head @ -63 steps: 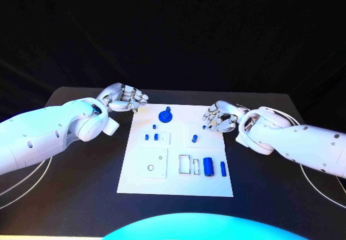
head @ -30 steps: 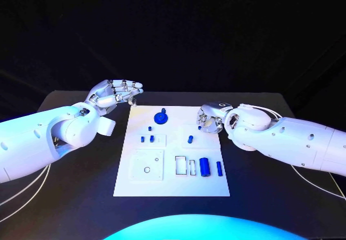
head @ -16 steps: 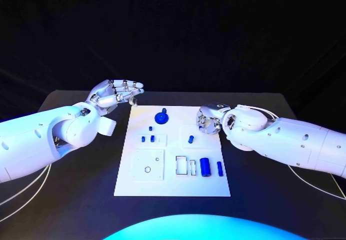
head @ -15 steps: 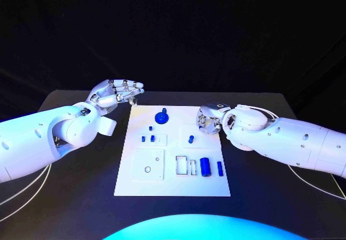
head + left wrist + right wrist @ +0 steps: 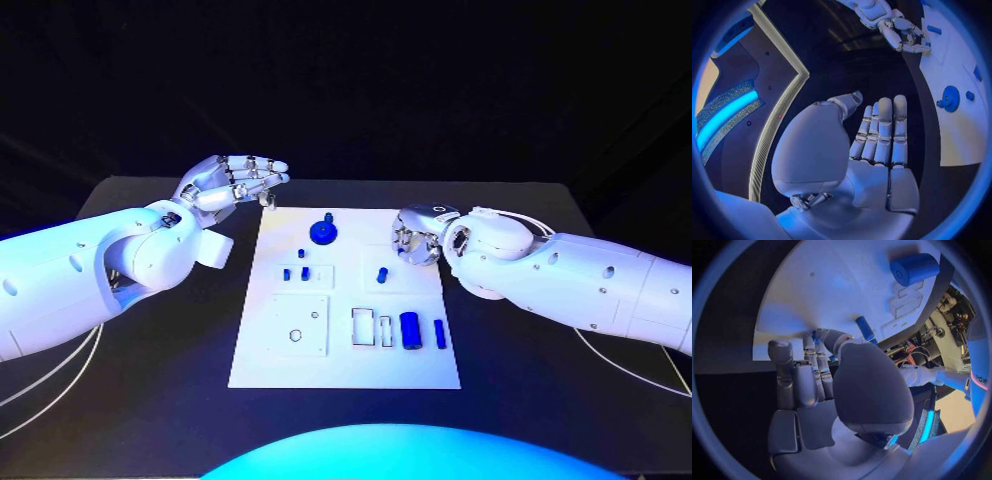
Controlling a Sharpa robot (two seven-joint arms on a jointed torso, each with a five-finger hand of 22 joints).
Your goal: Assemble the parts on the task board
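The white task board (image 5: 346,365) lies in the middle of the black table. On it are a blue disc with a knob (image 5: 323,232), two small blue pegs (image 5: 296,273), a single peg (image 5: 382,275), a blue cylinder (image 5: 411,330) and a thin blue bar (image 5: 440,333). My left hand (image 5: 231,183) hovers off the board's far left corner, fingers straight (image 5: 879,135), holding nothing. My right hand (image 5: 418,240) hangs over the board's far right edge, fingers pointing down at the board (image 5: 829,285); I see a small blue peg between them. The cylinder (image 5: 914,267) and bar (image 5: 866,329) lie nearer to me than it.
A square white plate with holes (image 5: 300,325) and two narrow slots (image 5: 372,328) sit in the board's near half. White cables lie on the table at the left (image 5: 65,355) and at the right (image 5: 620,360). The table's far edge runs behind both hands.
Over two seconds the right hand came down a little over the board's far right edge, and the left hand rose. In the last half second both hands barely moved.
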